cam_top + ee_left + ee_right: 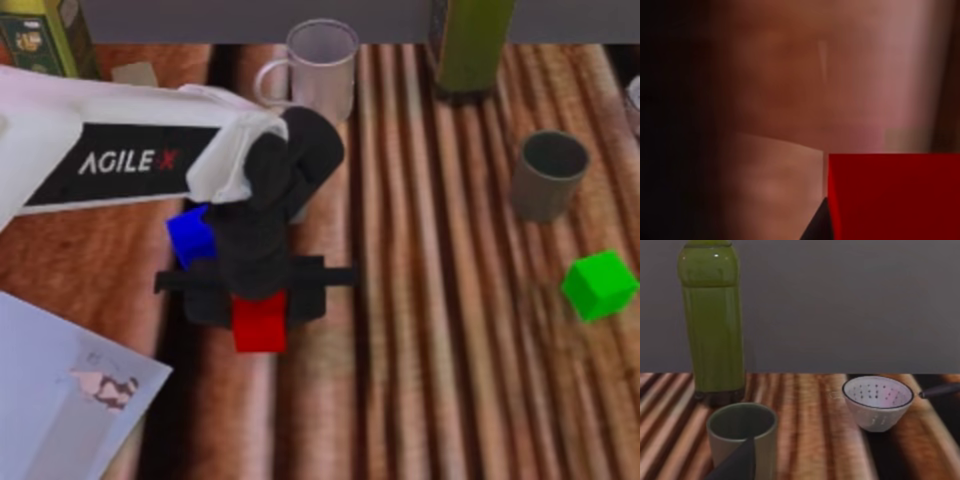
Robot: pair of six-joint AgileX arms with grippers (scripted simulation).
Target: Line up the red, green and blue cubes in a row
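Striped wooden bench point(440, 330): left gripper point(262, 300) over the red cube point(259, 323) beside the blue cube point(191, 236) — whether its fingers grip, I cannot tell. Green cube point(599, 284) waits far right — likely next.

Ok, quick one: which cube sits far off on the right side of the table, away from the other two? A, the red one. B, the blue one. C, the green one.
C: the green cube lies alone at the table's right, while the red cube and blue cube are both under the left arm near the middle.
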